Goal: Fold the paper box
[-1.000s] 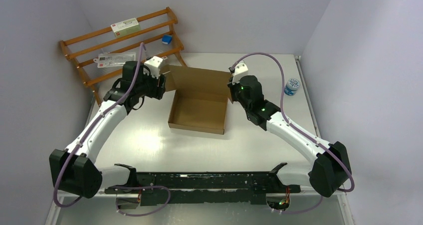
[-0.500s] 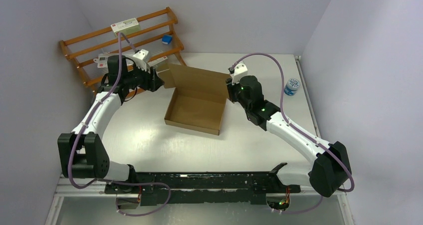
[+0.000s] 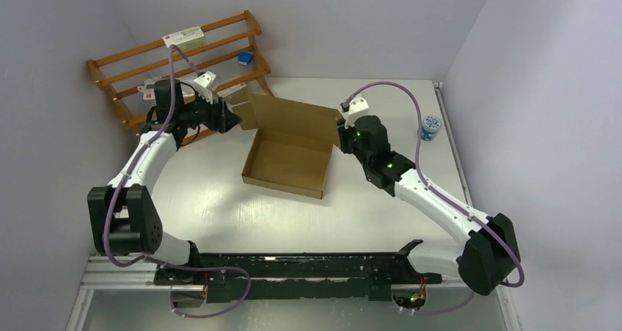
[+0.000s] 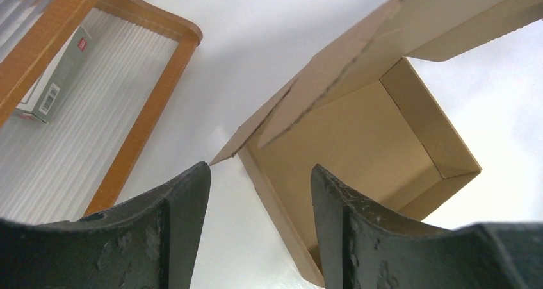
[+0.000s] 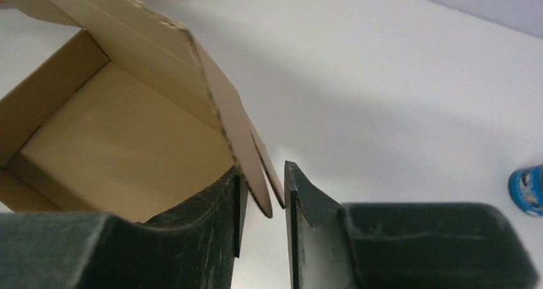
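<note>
Paper box (image 3: 287, 166) sits on the worktop (image 3: 220, 206), about midway between the left and right edges and rather toward the far edge. It is plain brown corrugated card. It forms a shallow rectangular tray, walls up on all four sides and nothing inside. The lid panel (image 3: 290, 114) rises from its far wall, tilted up and back, and small side flaps hang at both of the lid's ends.

Left gripper (image 3: 229, 115) lies level at the lid's left end and points right. In the left wrist view its fingers (image 4: 182, 202) stand wide apart. The pointed tip of the lid's left flap (image 4: 221, 156) is just off the left-hand fingertip. Nothing is held.

Right gripper (image 3: 339, 134) lies at the lid's right end and points left. In the right wrist view its fingers (image 5: 307, 202) are only narrowly parted. The lid's right flap (image 5: 246, 167) stands edge-on in the gap between them. The fingers straddle the flap, and no firm pinch on it can be made out.

Wooden rack (image 3: 121, 61) stands at the far-left corner of the worktop and carries small white cartons (image 3: 183, 37) and a blue cube (image 3: 246, 58). A blue-topped jar (image 3: 429, 128) stands near the right edge, well apart from the box.
</note>
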Action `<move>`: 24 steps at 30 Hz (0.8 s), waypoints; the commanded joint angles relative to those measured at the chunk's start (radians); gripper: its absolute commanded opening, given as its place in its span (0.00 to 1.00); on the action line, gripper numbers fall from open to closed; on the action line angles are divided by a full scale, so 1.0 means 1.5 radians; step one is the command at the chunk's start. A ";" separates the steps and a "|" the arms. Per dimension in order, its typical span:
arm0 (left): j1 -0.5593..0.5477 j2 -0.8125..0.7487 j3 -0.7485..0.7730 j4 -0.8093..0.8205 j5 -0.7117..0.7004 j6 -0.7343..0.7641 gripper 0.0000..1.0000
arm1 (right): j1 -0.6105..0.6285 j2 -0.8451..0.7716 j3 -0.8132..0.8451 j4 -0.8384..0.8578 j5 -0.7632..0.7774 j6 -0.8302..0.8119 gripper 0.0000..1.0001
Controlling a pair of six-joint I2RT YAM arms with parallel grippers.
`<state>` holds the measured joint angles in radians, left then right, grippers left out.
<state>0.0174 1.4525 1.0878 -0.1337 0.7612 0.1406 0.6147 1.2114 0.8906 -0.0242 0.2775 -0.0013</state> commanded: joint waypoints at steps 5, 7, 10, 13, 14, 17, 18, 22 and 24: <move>0.006 0.035 0.044 0.014 0.080 0.058 0.62 | 0.000 -0.019 -0.033 0.041 0.006 0.007 0.14; 0.007 0.036 0.042 0.027 0.086 0.068 0.62 | 0.000 -0.022 -0.038 0.049 -0.010 -0.014 0.12; 0.009 0.030 0.032 0.066 0.085 0.081 0.63 | 0.000 -0.019 -0.036 0.048 -0.012 -0.016 0.11; 0.009 0.027 0.026 0.083 0.071 0.104 0.63 | 0.000 -0.019 -0.034 0.044 -0.014 -0.019 0.10; 0.009 0.030 0.023 0.100 0.072 0.106 0.63 | 0.000 -0.020 -0.035 0.046 -0.018 -0.020 0.09; 0.009 0.040 0.021 0.126 0.066 0.119 0.64 | 0.000 -0.021 -0.035 0.050 -0.030 -0.025 0.08; 0.009 0.044 0.019 0.133 0.065 0.123 0.65 | 0.000 -0.021 -0.035 0.050 -0.032 -0.026 0.08; 0.009 0.059 0.005 0.195 0.090 0.134 0.65 | 0.000 -0.019 -0.029 0.039 -0.043 -0.026 0.08; 0.009 0.065 -0.014 0.250 0.119 0.125 0.65 | 0.000 -0.021 -0.030 0.039 -0.044 -0.027 0.08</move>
<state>0.0216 1.5246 1.1072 0.0589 0.8463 0.2977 0.6147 1.2011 0.8410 0.0113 0.2302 -0.0326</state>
